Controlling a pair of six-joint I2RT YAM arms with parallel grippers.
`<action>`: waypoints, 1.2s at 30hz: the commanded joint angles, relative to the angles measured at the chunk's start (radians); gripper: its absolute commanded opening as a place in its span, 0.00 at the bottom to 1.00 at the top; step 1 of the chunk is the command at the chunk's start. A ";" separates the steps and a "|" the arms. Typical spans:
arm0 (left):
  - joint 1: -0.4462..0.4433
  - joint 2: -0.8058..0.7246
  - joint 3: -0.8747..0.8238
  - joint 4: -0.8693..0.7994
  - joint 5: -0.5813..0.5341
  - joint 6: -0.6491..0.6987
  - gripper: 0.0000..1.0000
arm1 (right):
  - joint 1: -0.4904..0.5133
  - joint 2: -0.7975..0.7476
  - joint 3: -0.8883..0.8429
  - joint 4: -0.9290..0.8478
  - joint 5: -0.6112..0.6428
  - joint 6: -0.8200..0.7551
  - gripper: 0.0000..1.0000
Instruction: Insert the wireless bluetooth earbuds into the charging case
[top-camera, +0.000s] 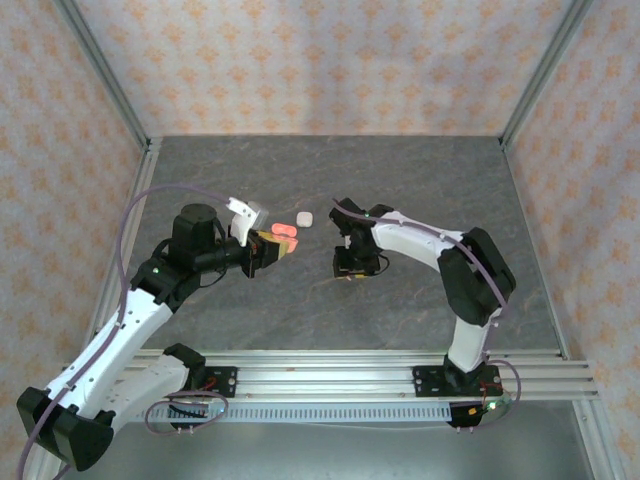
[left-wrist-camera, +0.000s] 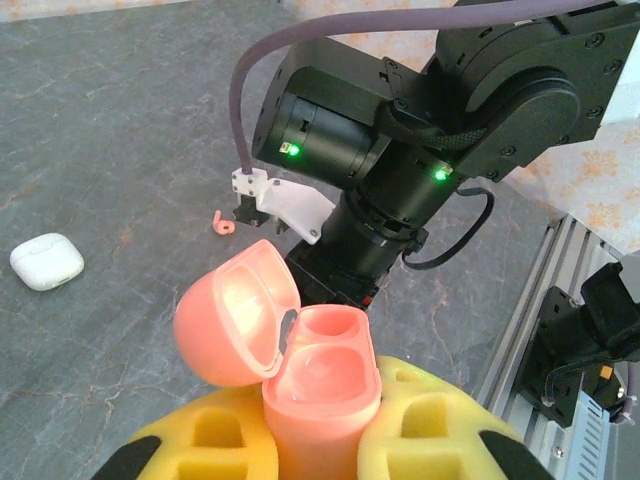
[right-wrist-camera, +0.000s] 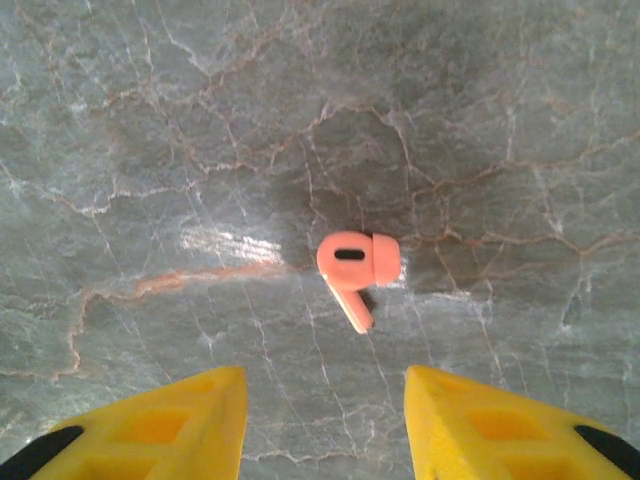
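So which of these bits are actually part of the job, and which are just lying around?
In the job:
open coral case, gripped by the left gripper
coral earbud on the table, below the open right gripper

Lying about:
closed white case, untouched

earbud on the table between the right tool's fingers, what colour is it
Coral pink; the earbud shows best in the right wrist view.
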 joint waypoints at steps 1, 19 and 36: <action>0.011 -0.018 0.001 -0.005 -0.008 0.016 0.00 | 0.007 0.035 0.039 -0.035 0.044 -0.005 0.46; 0.011 -0.010 0.006 -0.019 -0.003 0.037 0.00 | 0.007 0.101 0.068 -0.032 0.083 0.005 0.45; 0.011 -0.011 0.003 -0.027 -0.002 0.043 0.00 | 0.008 0.141 0.091 -0.019 0.075 0.001 0.43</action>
